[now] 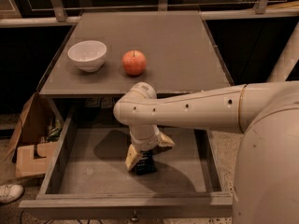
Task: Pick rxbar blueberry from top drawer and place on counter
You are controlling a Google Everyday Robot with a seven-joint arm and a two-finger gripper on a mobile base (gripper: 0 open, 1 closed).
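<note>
Bar: the small dark-wrapped rxbar blueberry (145,164) lies flat on the floor near the middle of the open grey box top drawer (65,153); not yet lifted
Gripper: the robot's tan-fingered gripper (148,154) hangs inside the drawer, spread and unclenched, straddling the bar; likely readying a grasp
Counter: the flat matte grey counter (177,55) above the drawer is the bar's destination

On counter (187,55): white bowl (87,55), apple (134,62) (near, not touching). In top drawer (93,171): rxbar blueberry (145,164) on floor, gripper (148,150) over it.
</note>
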